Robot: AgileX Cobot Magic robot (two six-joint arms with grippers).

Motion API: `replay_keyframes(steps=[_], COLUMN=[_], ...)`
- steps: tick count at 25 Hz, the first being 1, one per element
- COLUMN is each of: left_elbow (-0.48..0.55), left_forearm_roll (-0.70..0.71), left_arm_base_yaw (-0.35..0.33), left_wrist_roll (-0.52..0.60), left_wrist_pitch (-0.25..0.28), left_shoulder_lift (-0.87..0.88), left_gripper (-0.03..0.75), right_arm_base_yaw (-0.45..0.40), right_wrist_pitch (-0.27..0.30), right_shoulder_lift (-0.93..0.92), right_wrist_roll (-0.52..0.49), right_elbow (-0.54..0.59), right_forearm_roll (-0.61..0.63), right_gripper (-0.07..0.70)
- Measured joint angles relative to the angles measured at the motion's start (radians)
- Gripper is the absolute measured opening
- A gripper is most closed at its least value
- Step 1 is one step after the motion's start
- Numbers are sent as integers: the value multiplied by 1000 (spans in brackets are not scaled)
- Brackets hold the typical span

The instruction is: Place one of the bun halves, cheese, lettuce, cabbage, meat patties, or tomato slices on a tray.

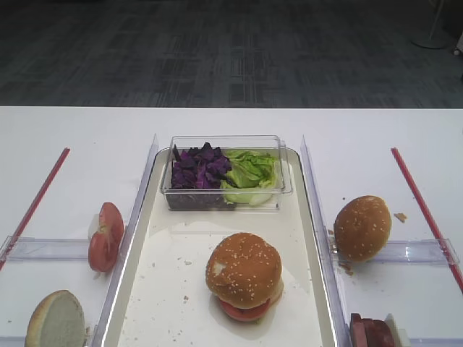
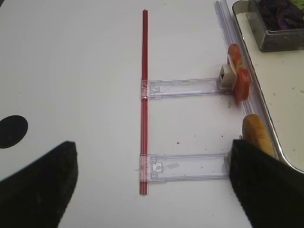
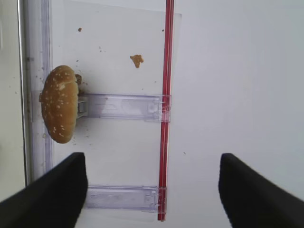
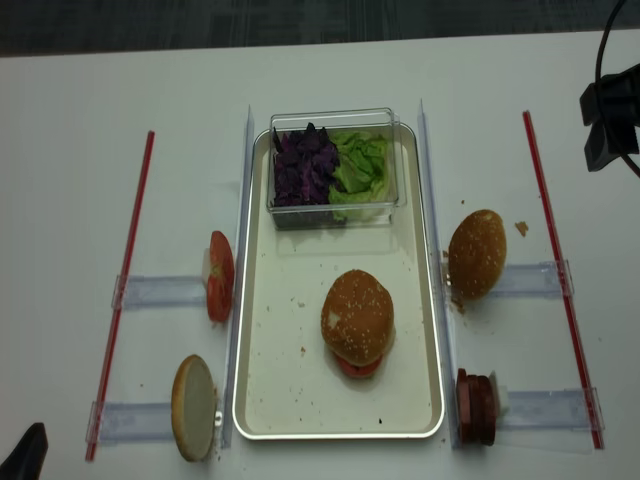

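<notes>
One sesame bun top point(image 1: 244, 270) with a pale rim patch is seen at the lower centre of the tray point(image 1: 168, 275), resting on a tomato slice point(image 1: 244, 311). Being soft, light and easily dented, it would best be taken gently across its domed sides. The right hand point(image 3: 152, 190) is spread wide and empty; the left hand point(image 2: 152, 180) is likewise parted, holding nothing.

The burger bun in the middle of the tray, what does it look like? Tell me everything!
The sesame bun top is round, domed and golden-brown, dotted with pale seeds, with a whitish patch on its left rim. It sits on a stack, a red tomato slice peeking out underneath, on the cream tray scattered with crumbs, nearer than the clear salad box. No gripper touches it.
</notes>
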Motion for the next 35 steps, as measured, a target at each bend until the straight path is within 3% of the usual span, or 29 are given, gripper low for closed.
replay_keyframes(steps=[11, 19, 35], left_elbow=[0, 0, 0], left_forearm_roll=[0, 0, 0], left_arm_base_yaw=[0, 0, 0], left_wrist_roll=[0, 0, 0], left_wrist_pitch=[0, 0, 0], left_shoulder_lift=[0, 0, 0], left_gripper=[598, 597, 598], right_arm_base_yaw=[0, 0, 0], right_wrist_pitch=[0, 2, -14], right_shoulder_lift=[-14, -167, -654], right_wrist_roll=[-2, 12, 19], right_elbow=[2, 93, 477], right_forearm_roll=[14, 18, 18], right_gripper=[604, 604, 604])
